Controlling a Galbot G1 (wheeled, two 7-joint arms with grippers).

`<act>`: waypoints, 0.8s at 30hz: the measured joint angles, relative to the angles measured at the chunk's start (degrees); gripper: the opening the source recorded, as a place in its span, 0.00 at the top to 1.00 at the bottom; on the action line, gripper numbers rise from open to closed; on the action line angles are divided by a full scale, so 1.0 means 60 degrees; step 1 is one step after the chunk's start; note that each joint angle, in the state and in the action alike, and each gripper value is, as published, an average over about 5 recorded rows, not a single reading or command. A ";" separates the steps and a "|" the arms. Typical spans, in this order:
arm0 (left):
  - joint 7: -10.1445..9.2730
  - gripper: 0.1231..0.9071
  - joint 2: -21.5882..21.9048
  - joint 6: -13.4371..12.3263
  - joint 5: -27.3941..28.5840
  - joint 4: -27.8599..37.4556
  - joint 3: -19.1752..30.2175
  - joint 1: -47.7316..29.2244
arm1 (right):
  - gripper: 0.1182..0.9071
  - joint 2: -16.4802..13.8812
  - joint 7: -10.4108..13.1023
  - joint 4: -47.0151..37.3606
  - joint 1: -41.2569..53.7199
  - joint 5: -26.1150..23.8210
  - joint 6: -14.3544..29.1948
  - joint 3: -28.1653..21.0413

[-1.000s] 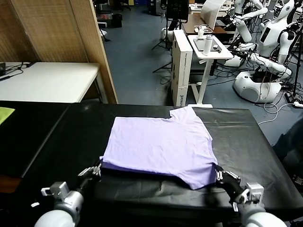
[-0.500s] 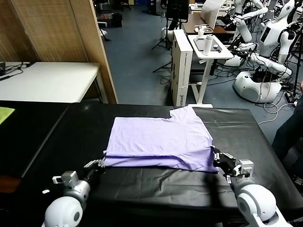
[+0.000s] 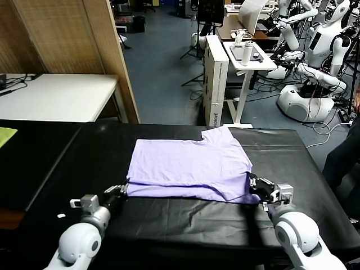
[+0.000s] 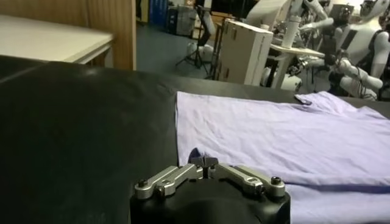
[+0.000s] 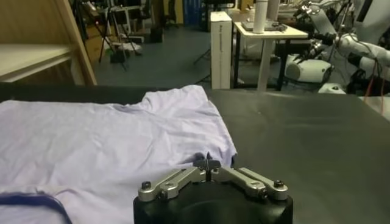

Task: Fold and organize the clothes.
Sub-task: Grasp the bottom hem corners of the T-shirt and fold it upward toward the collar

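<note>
The lavender T-shirt point(image 3: 188, 166) lies on the black table point(image 3: 84, 157), its near hem doubled back over the body so a fold line runs along its near edge. My left gripper point(image 3: 121, 189) is shut on the near left corner of the hem; in the left wrist view point(image 4: 204, 162) a pinch of cloth point(image 4: 196, 154) stands between the closed fingers. My right gripper point(image 3: 254, 185) is shut on the near right corner; the right wrist view point(image 5: 207, 163) shows the fabric point(image 5: 122, 140) pinched there. A darker purple edge point(image 5: 36, 201) shows under the lifted layer.
A white table point(image 3: 56, 95) stands at the back left and a yellow-green cloth point(image 3: 5, 135) lies at the far left edge. A white cart point(image 3: 244, 56) and other robots point(image 3: 320, 45) stand beyond the table. A dark-clad person point(image 3: 346, 160) is at the right edge.
Both grippers have carried the near hem away from me over the shirt, so the near edge has folded back and the shirt looks shorter front to back.
</note>
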 joint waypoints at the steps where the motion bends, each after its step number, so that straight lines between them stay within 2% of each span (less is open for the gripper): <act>1: 0.0002 0.97 0.0036 -0.0001 -0.0019 0.0058 0.0023 -0.0067 | 0.97 0.0010 -0.0027 -0.0005 -0.0011 0.0000 0.0010 0.0012; 8: 0.0005 0.97 0.0142 -0.0014 -0.0108 0.0403 0.0169 -0.0481 | 0.95 0.0034 -0.0207 0.0037 -0.0131 0.0010 0.0062 0.0153; 11: -0.0004 0.97 0.0128 -0.0019 -0.0101 0.0518 0.0253 -0.0658 | 0.81 -0.0037 -0.0361 0.0160 -0.0253 -0.0028 0.0063 0.0285; 15: -0.0037 0.93 0.0082 -0.0039 -0.0064 0.0582 0.0277 -0.0765 | 0.48 -0.0214 -0.0589 0.0430 -0.0512 -0.0213 0.0110 0.0492; 17: -0.0052 0.83 0.0061 -0.0052 -0.0044 0.0544 0.0235 -0.0730 | 0.33 -0.0296 -0.0649 0.0587 -0.0687 -0.0316 0.0132 0.0601; 19: -0.0059 0.66 0.0053 -0.0058 -0.0027 0.0468 0.0160 -0.0648 | 0.17 -0.0362 -0.0691 0.0766 -0.0902 -0.0400 0.0149 0.0726; 21: -0.0060 0.52 0.0046 -0.0064 -0.0007 0.0360 0.0067 -0.0535 | 0.06 -0.0400 -0.0731 0.0941 -0.1157 -0.0481 0.0169 0.0853; 24: -0.0060 0.27 0.0009 -0.0081 0.0068 0.0178 -0.0063 -0.0310 | 0.01 -0.0421 -0.0820 0.1173 -0.1637 -0.0652 0.0249 0.1024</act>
